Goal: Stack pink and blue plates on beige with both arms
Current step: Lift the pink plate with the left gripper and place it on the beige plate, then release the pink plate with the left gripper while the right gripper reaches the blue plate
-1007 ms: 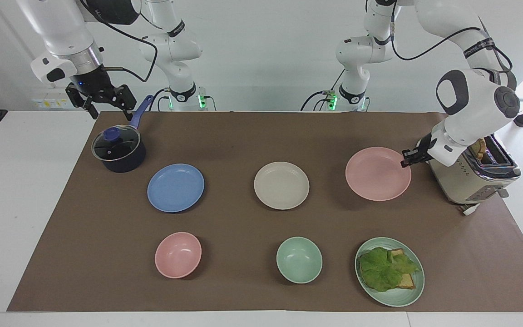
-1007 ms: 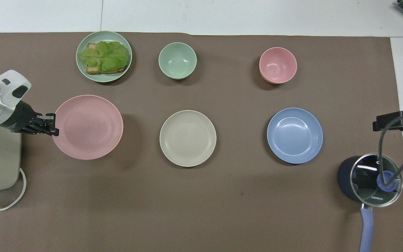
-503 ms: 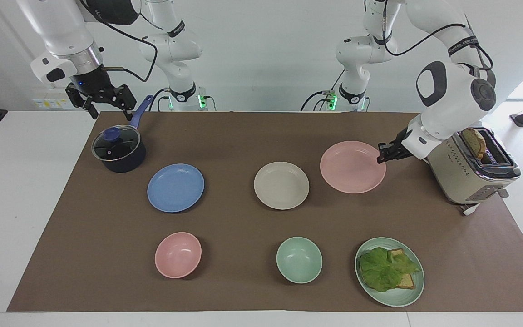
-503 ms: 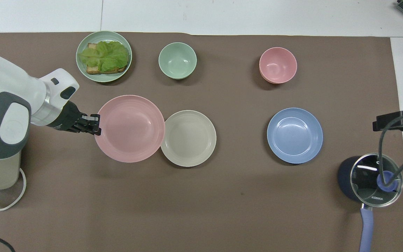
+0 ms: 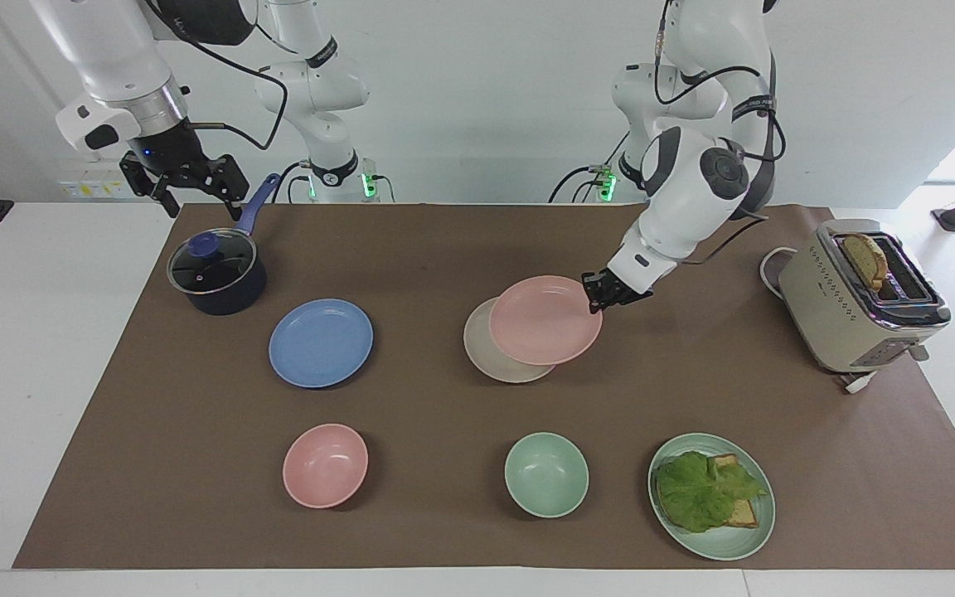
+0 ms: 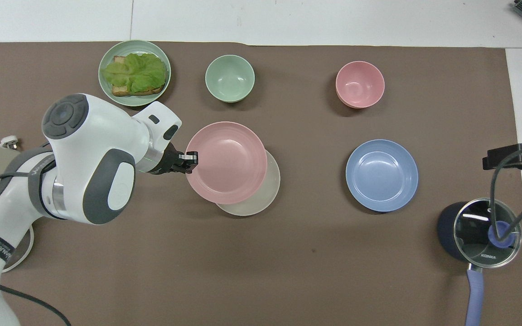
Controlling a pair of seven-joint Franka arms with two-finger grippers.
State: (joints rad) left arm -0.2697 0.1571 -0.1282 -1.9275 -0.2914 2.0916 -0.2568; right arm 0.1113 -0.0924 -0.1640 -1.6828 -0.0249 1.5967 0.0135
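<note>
My left gripper (image 5: 596, 297) (image 6: 191, 159) is shut on the rim of the pink plate (image 5: 544, 322) (image 6: 227, 162) and holds it just over the beige plate (image 5: 486, 356) (image 6: 261, 203). The pink plate covers most of the beige one and sits a little off centre, toward the left arm's end. The blue plate (image 5: 321, 342) (image 6: 382, 175) lies on the brown mat beside the beige plate, toward the right arm's end. My right gripper (image 5: 202, 199) (image 6: 510, 159) waits open and holds nothing, above the mat's corner by the saucepan.
A dark saucepan with a glass lid (image 5: 216, 269) (image 6: 480, 231) stands below the right gripper. A cream toaster (image 5: 859, 307) stands at the left arm's end. Farther from the robots are a pink bowl (image 5: 325, 464), a green bowl (image 5: 545, 474) and a green plate with lettuce toast (image 5: 711, 495).
The left arm has carried the pink plate from beside the toaster toward the middle, so it now overlaps the beige plate. The right arm has not moved.
</note>
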